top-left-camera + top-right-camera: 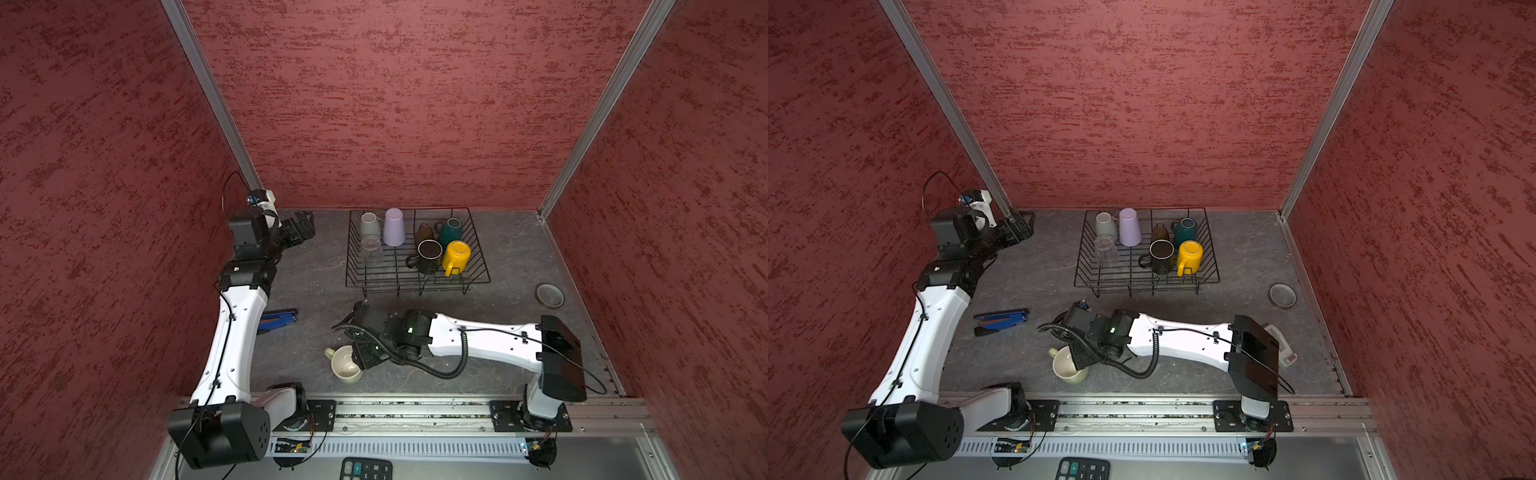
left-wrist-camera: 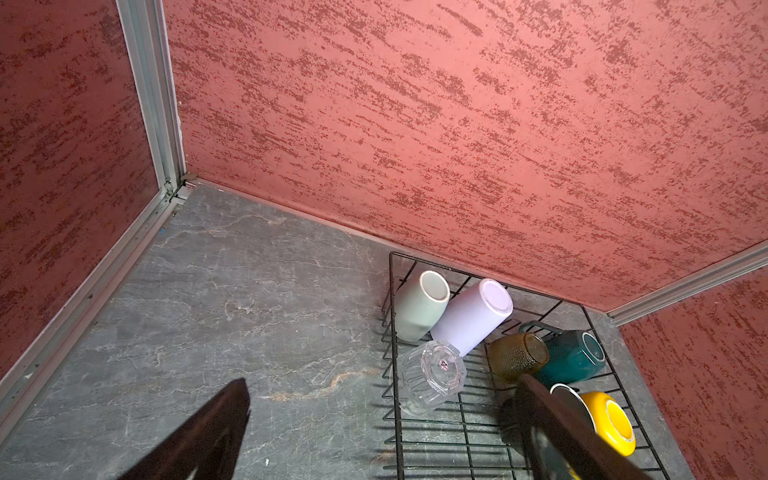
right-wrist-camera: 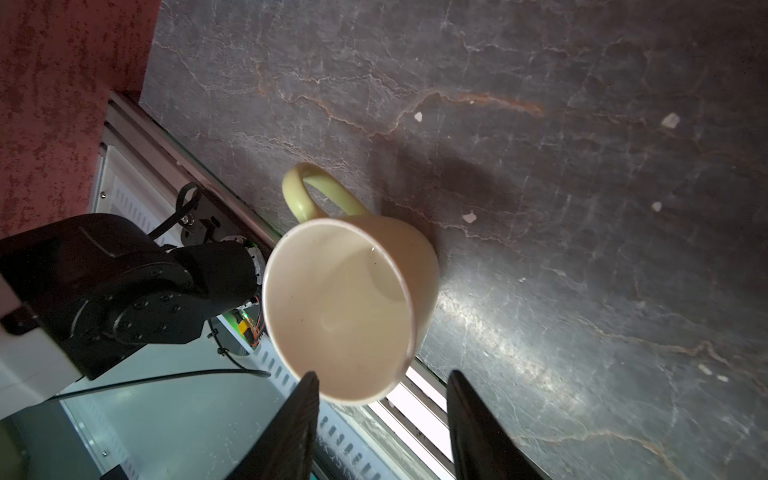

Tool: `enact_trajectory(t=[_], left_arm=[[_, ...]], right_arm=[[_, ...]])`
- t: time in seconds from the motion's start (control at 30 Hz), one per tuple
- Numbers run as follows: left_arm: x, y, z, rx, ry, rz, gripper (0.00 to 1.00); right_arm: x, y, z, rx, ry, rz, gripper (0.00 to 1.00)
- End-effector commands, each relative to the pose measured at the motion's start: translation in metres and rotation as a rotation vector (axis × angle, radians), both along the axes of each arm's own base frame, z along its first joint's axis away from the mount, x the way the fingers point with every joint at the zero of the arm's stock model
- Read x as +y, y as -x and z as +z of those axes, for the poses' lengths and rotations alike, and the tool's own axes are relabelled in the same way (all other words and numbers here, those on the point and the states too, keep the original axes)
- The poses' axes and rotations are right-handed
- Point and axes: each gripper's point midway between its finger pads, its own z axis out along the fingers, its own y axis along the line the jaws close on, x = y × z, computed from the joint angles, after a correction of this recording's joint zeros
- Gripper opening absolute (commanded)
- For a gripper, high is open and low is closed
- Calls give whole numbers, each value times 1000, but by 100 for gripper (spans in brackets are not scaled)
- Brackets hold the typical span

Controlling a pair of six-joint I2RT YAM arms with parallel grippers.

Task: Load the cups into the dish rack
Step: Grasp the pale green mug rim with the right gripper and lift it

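Last one outside, seven loaded.
The pale-green mug [image 1: 345,365] sits near the desk's [image 1: 511,257] front edge, well apart from the dish rack [image 1: 386,270] at the back edge, which holds seven others. My right claw [image 3: 382,374] straddles the mug's wall, half-open and not yet clamped; my left claw [image 1: 305,226] is wide open and empty.

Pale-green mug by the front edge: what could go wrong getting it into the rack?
The right gripper straddles just the rim of the pale-green mug; such a thin pinch might slip or tip it. The mug stands near the front rail, so a nudge could shove it over the edge. The dish rack is already crowded; the black mug in front could get knocked.
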Motion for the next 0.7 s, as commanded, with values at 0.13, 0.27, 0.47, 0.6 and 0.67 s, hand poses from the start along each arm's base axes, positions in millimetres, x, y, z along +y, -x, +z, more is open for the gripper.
enact_trajectory(t=[0.13,0.27,0.47,0.6,0.67], left_arm=[[-2,4,6,-25,44,-19,99],[2,5,6,-31,48,-7,100],[5,4,5,-25,56,-2,100],[7,4,4,-13,61,-2,99],[8,3,4,-13,66,-2,100]], right_arm=[[4,-9,-25,-28,129,-36,40],[5,-16,-34,-59,169,-46,34],[14,-23,-45,-87,211,-23,22],[14,-30,-44,-114,215,-25,6],[12,-34,-41,-129,214,-32,0]])
